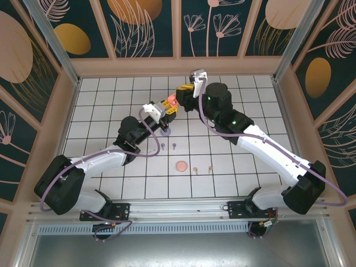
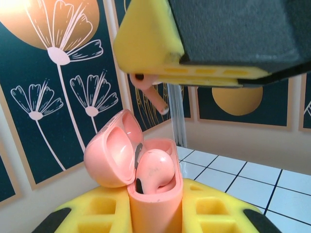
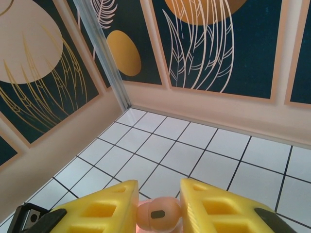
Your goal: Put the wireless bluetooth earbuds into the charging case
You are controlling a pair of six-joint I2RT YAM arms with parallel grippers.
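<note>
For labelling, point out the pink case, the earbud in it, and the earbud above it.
pink case (image 2: 154,211), left wrist view, front of its body.
seated earbud (image 2: 156,170), left wrist view, its rounded head.
held earbud (image 2: 157,100), left wrist view, its stem.

A white tiled bench (image 1: 111,94) with dark grout lines is boxed in by dark teal panels (image 1: 147,28) printed with pink flowers, gold leaves and orange discs. Beige trim (image 1: 178,65) frames each panel, and aluminium posts (image 1: 50,36) stand at the back corners.
</note>
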